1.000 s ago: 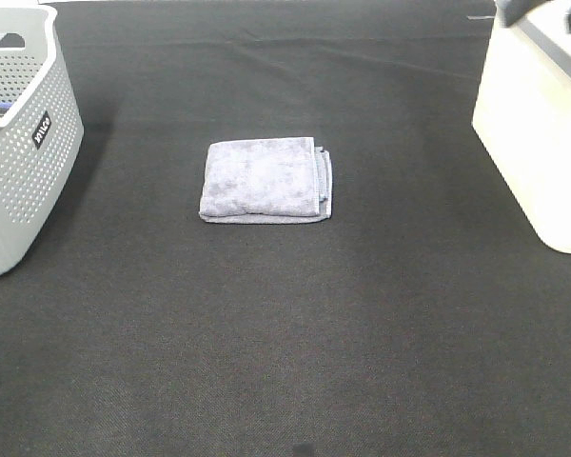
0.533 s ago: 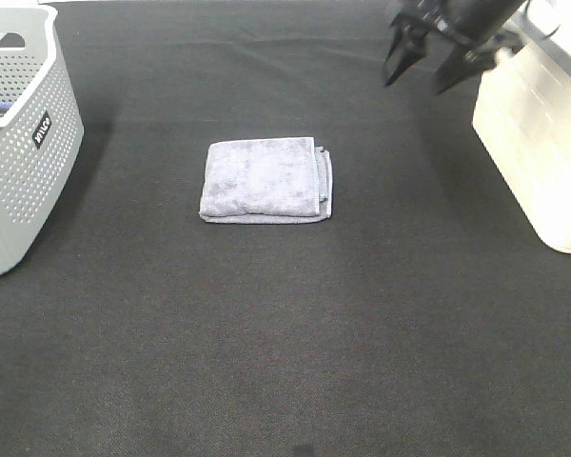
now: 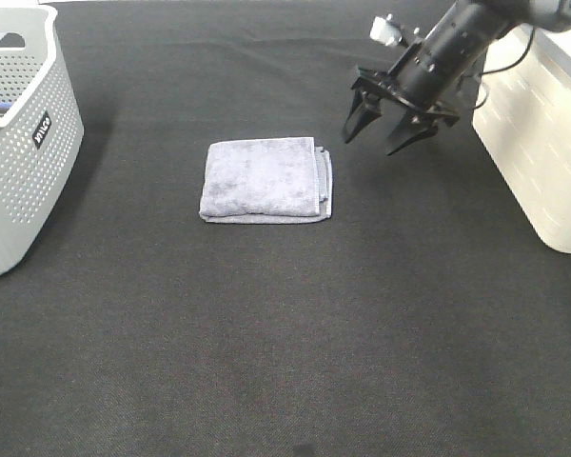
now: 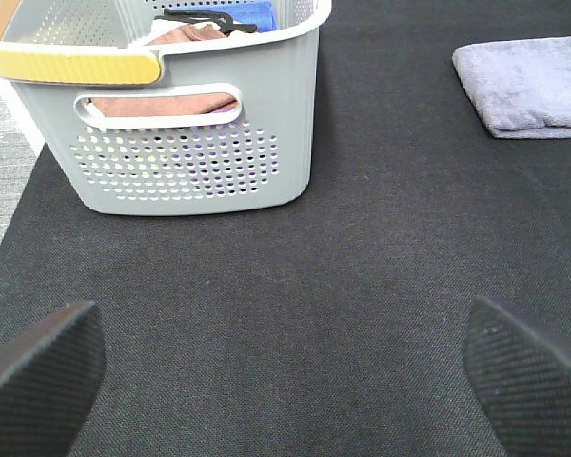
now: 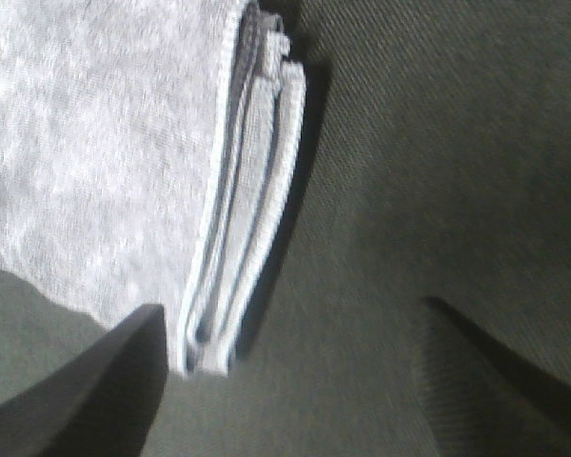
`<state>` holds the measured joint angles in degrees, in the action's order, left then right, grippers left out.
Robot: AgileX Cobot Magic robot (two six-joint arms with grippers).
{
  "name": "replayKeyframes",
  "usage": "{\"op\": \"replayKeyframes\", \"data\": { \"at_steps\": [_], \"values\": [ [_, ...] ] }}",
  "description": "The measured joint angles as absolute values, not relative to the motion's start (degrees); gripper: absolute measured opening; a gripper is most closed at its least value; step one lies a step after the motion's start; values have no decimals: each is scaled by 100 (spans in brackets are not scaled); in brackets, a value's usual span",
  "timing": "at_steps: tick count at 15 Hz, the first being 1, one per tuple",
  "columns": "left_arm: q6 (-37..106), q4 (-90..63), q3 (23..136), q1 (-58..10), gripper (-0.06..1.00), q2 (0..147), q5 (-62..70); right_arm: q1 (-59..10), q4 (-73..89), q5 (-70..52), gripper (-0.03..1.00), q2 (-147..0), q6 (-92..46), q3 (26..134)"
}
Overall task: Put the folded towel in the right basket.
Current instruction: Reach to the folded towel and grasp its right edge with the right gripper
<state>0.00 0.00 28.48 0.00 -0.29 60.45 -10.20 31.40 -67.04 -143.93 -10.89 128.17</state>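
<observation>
Right tool (image 3: pixel 373 140), fingers apart, has swung down from beside the cream plastic right basket (image 3: pixel 538 162) toward the folded grey terry towel (image 3: pixel 265 179). No contact yet. Judged: approach for the grasp.

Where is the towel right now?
In the high view the towel lies flat near the middle of the table, with the right gripper hovering near its right edge and the grey basket far to its left.

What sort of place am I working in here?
Most likely a lab bench staged for laundry sorting, not a home: a table under black cloth, a grey perforated basket holding cloths at the left, a white basket at the right, and one folded towel laid between them.
</observation>
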Motion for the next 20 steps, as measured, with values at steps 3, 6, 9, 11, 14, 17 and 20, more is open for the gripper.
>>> {"op": "replayKeyframes", "data": {
  "at_steps": [3,6,9,11,14,17,20],
  "values": [
    [0,0,2848,0,97,-29,6045,-1117,3295,-6721,68,-14782,-1106,13132],
    [0,0,2848,0,97,-29,6045,-1215,3375,-6749,68,-15040,-1123,13361],
    [0,0,2848,0,97,-29,6045,-1226,3472,-6795,68,-15321,-1140,13413],
    [0,0,2848,0,97,-29,6045,-1220,3701,-6801,68,-15395,-1243,13447],
    [0,0,2848,0,97,-29,6045,-1364,3896,-6772,68,-15458,-1409,13476],
    [0,0,2848,0,97,-29,6045,-1684,3867,-6446,45,-15527,-1369,13476],
    [0,0,2848,0,97,-29,6045,-1707,3724,-6354,12,-15567,-1226,13476]
  ]
}}
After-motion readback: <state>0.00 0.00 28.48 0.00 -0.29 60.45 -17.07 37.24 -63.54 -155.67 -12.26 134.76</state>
